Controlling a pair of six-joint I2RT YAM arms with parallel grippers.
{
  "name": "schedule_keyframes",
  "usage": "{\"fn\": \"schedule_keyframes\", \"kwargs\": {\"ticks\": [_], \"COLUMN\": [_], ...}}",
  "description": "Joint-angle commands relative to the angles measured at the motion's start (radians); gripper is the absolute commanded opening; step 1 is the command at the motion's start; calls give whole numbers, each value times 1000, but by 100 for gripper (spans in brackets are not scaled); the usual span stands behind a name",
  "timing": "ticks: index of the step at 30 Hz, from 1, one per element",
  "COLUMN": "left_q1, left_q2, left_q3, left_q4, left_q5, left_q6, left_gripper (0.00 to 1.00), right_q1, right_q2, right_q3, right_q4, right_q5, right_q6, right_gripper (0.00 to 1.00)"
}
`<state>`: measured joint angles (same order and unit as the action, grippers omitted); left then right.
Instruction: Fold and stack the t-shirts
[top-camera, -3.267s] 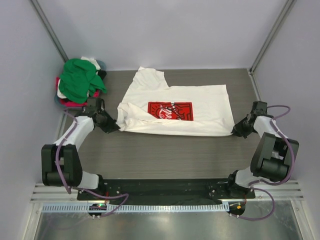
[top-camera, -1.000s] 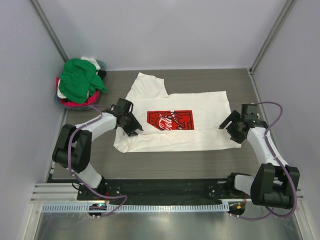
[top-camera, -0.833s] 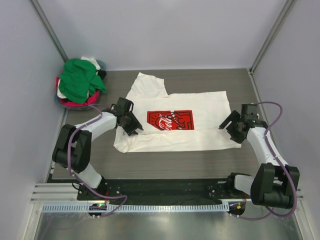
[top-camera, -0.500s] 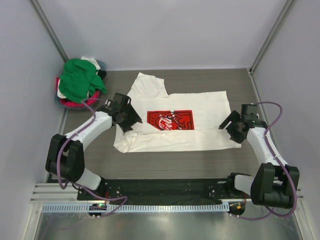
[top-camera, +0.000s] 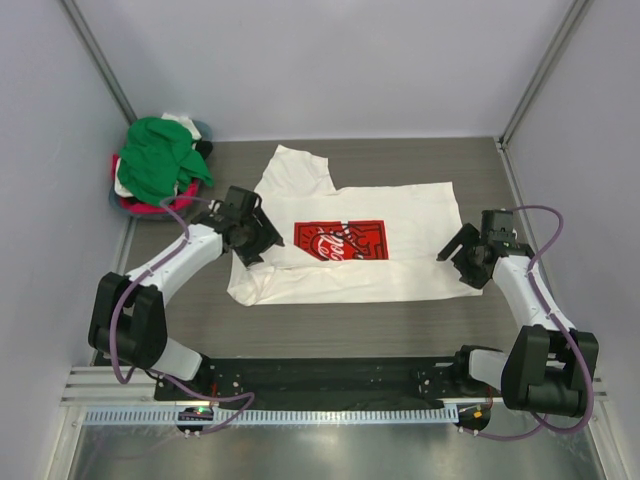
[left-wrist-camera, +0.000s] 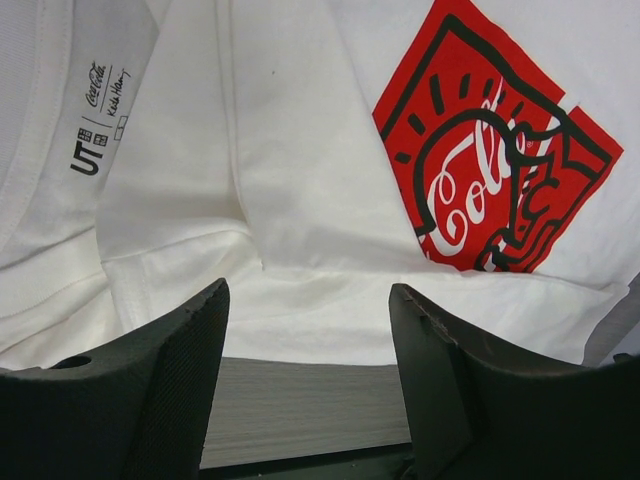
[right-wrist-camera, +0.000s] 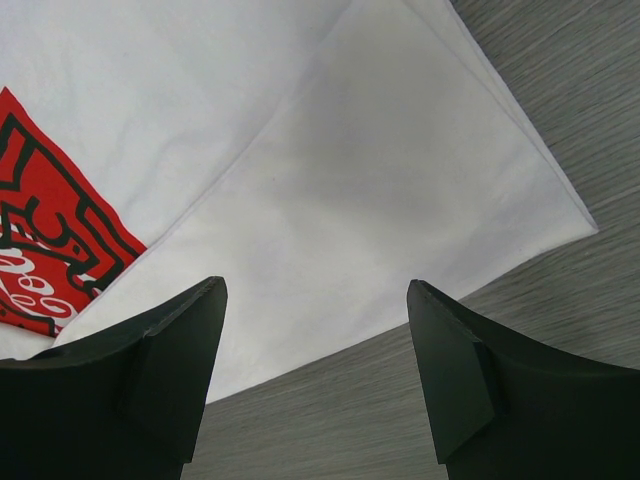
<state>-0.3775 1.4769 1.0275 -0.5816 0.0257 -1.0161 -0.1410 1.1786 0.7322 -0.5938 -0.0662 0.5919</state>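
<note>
**Item 1: cream-white t-shirt** (top-camera: 390, 215). It lies flat with the red print (top-camera: 340, 240) facing up. One sleeve sticks out at its far left corner. Some three seconds ago its near edge was stretched between both tools. That edge now lies doubled over onto the cloth, making a straight near border.

**Item 2: left tool** (top-camera: 255, 236). It hangs over the shirt's left part, just left of the print. A second ago it sat a little nearer the print. Its jaws are now released and stand apart over the cloth, with nothing between them. The wrist view shows the neck label (left-wrist-camera: 100, 115) to its left.

**Item 3: right tool** (top-camera: 462, 252). It sits over the shirt's near right corner, in the same place as a second ago. Its jaws are spread and grasp nothing.

**Item 4: pile of other t-shirts** (top-camera: 155, 165). The pile is well off the shirt's far left corner and has not changed. Green lies on top, with pink-red and white beneath.

**Item 5: worktop** (top-camera: 400, 320). It is dark grey with a wood grain, and bare boards show on every side of the shirt.

**Item 6: enclosure.** Pale lilac-grey walls (top-camera: 330, 60) stand beyond and to both sides of the shirt. Slanted metal frame posts (top-camera: 545, 65) rise at the far corners.
</note>
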Motion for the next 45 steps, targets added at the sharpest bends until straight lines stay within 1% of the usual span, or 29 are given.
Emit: {"fn": "schedule_keyframes", "kwargs": {"ticks": [1, 9, 20, 26, 29, 30, 32, 33, 40, 45], "left_q1": [-20, -43, -67, -69, -67, -69, -69, -69, -69, -69], "left_q2": [0, 51, 111, 166, 177, 177, 175, 174, 172, 177], "left_q3": [-3, -12, -9, 28, 37, 39, 43, 45, 62, 69], "left_q4": [12, 46, 75, 75, 74, 75, 75, 74, 58, 54], "left_q5": [-13, -6, -17, -15, -15, -15, -17, -15, -18, -17], "left_q6": [-4, -18, -15, -4, -1, -1, -1, -1, 4, 5], "left_gripper": [66, 61, 58, 53, 46, 42, 39, 36, 34, 31], "right_q1": [6, 4, 6, 6, 6, 4, 4, 6, 6, 6], "right_q2": [4, 12, 27, 33, 35, 35, 39, 39, 46, 50], "right_q3": [-7, -10, -22, -25, -25, -27, -27, -27, -30, -30], "right_q4": [29, 34, 45, 46, 46, 48, 46, 48, 52, 51], "right_q5": [-11, 2, 6, 12, 16, 16, 16, 17, 19, 19], "right_q6": [-20, -32, -38, -43, -44, -46, -46, -46, -50, -52], "right_gripper": [79, 79, 79, 79, 79, 79, 79, 79, 79, 79]}}
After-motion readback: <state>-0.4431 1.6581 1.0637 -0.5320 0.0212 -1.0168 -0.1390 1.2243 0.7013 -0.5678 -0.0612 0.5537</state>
